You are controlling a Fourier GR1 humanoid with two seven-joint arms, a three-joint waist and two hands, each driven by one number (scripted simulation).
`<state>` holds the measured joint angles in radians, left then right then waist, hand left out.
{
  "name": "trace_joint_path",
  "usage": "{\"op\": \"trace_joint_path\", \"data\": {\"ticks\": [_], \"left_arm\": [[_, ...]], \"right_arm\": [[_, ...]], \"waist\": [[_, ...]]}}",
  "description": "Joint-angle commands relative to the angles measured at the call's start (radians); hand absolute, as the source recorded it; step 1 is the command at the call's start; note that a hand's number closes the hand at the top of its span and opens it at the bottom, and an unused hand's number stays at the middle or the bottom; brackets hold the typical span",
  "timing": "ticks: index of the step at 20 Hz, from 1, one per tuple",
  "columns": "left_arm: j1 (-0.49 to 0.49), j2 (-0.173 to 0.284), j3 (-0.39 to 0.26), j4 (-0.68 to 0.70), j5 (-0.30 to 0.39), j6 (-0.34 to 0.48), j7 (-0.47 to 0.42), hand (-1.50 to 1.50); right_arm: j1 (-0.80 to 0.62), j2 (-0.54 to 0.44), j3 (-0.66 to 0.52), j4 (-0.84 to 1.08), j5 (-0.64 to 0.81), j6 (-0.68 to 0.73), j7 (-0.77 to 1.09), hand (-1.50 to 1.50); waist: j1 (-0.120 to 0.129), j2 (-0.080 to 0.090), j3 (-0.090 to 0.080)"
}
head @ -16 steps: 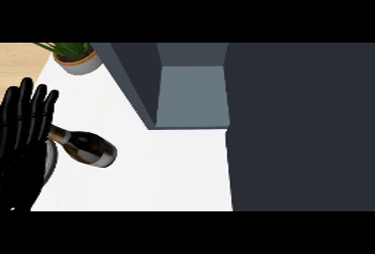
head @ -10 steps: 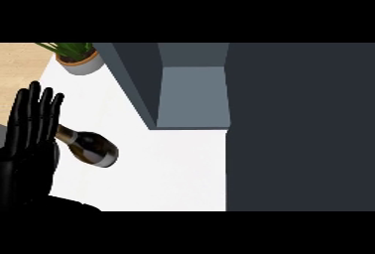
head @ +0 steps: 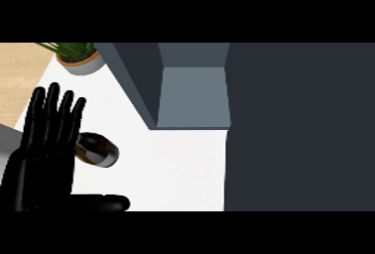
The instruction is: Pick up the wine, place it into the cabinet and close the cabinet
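**Left hand open beside the wine**

Head view: the left hand (head: 45, 149) stands at the left edge with its fingers straight and spread, holding nothing. The wine (head: 97, 150) stands on the white counter (head: 176, 168) just right of its fingers, partly hidden. The cabinet (head: 192, 94) stands open further right, beyond the fingertips.

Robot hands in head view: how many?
1: the left robot hand at the left edge, fingers straight, beside the wine bottle. The right one isn't in view.

Wine bottle (head: 99, 150) on counter (head: 176, 163), cabinet (head: 192, 94) behind-right, potted plant (head: 77, 57) behind, left hand (head: 44, 149) beside bottle
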<state>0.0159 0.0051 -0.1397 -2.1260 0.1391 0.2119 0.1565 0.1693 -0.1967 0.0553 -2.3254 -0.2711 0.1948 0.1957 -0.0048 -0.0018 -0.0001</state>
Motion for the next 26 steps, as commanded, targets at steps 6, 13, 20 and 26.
{"op": "trace_joint_path", "data": {"ticks": [6, 13, 20, 26], "left_arm": [[-0.099, -0.005, -0.100, -0.059, -0.082, 0.166, 0.121, -1.50], [-0.194, -0.005, -0.132, -0.157, -0.182, 0.291, 0.317, -1.50], [-0.076, 0.004, -0.153, -0.236, -0.235, 0.283, 0.326, -1.50], [-0.055, 0.048, -0.054, -0.297, -0.192, 0.259, 0.390, -1.50]], "right_arm": [[0.029, -0.016, -0.045, -0.207, -0.106, -0.004, 0.175, -1.50], [-0.023, 0.007, -0.035, -0.168, -0.068, -0.004, 0.197, -1.50], [-0.047, 0.016, -0.081, -0.122, -0.090, 0.008, 0.199, -1.50], [-0.051, 0.005, -0.083, -0.261, -0.102, -0.042, 0.318, -1.50]], "waist": [[-0.002, 0.000, 0.000], [-0.002, 0.000, 0.001], [0.003, 0.000, 0.000], [-0.002, -0.002, 0.000]]}}
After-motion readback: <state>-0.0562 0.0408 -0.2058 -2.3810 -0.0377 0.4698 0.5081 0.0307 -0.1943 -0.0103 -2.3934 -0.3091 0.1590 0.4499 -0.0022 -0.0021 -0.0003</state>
